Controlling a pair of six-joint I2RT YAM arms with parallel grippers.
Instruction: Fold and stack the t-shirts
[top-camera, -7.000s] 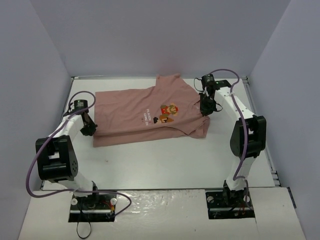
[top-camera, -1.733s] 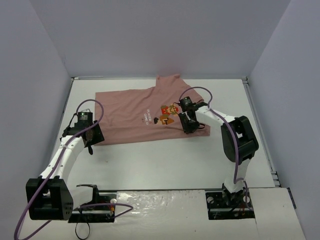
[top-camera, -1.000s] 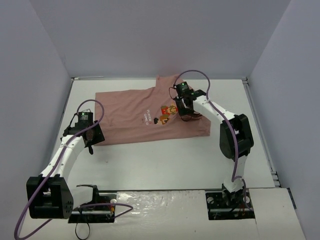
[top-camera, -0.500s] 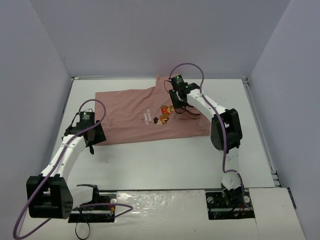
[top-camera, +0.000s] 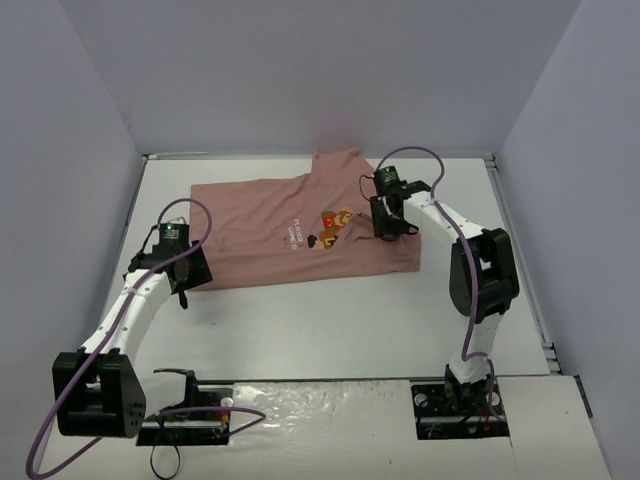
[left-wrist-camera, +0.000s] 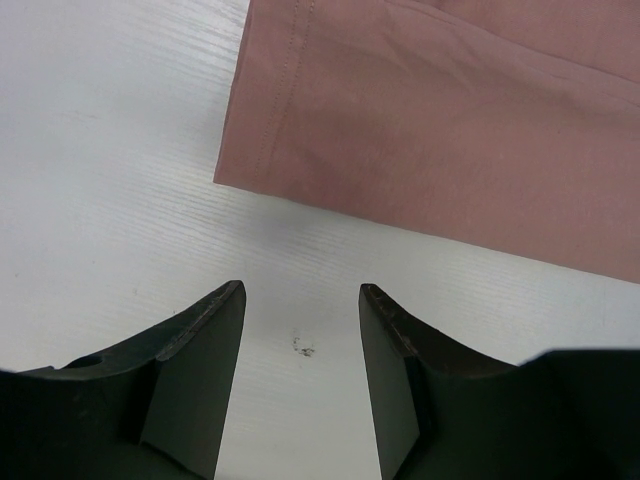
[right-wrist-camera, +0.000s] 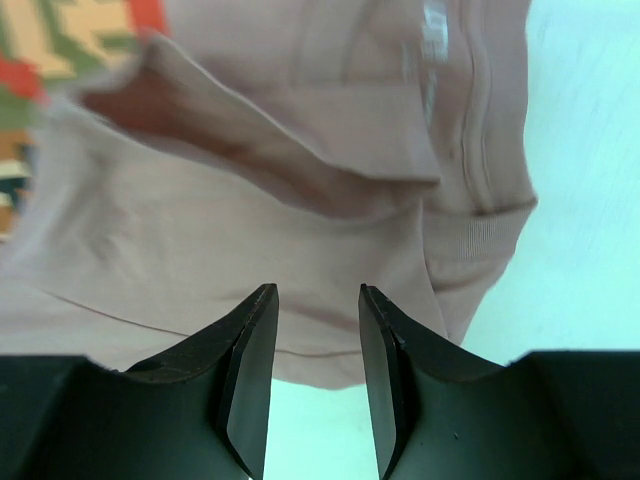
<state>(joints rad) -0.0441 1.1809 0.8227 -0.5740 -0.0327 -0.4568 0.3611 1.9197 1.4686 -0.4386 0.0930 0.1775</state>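
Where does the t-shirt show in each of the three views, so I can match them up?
Top external: t-shirt lies across the table's far half.
Left wrist: t-shirt fills the upper right, one corner showing.
Right wrist: t-shirt fills most of the frame, rumpled.
Shared landmark: chest graphic, mid-shirt from above, upper left in right wrist; absent from left wrist.
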